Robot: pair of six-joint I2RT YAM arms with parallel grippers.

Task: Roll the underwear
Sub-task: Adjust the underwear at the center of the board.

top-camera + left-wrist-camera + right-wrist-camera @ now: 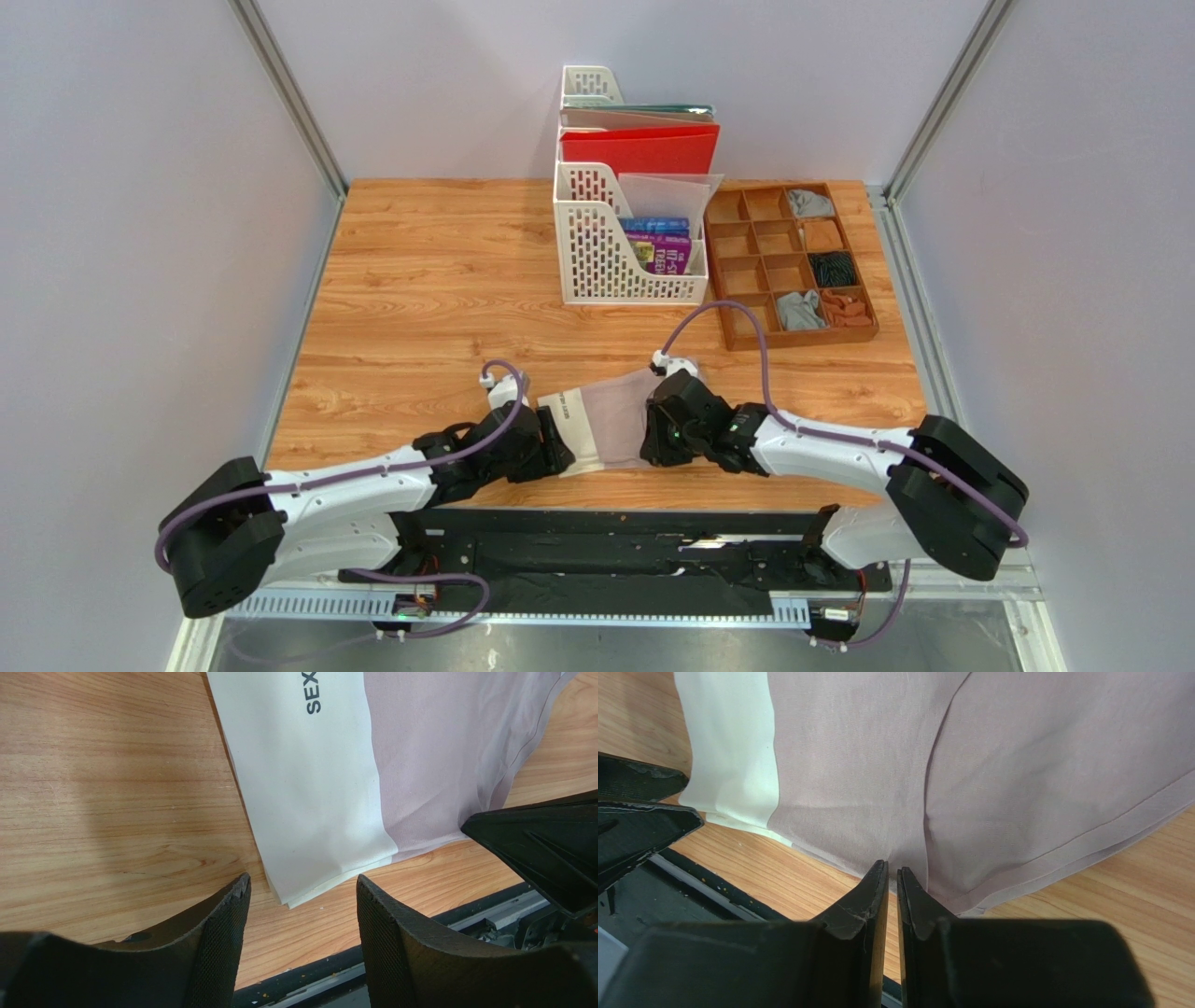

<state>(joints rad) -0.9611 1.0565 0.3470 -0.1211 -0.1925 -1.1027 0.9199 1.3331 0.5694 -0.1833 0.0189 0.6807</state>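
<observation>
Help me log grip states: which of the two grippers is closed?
The right gripper: it is shut just over the near hem of the pinkish-beige underwear. The left gripper stands open and empty, at the corner of the cream band.

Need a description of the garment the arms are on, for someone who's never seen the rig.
On the wooden table, look at the near edge, between the left gripper and right gripper. The underwear lies flat there: pale pinkish-beige, with a cream band printed in dark letters. Other cloths sit bundled in the far-right compartment tray.
</observation>
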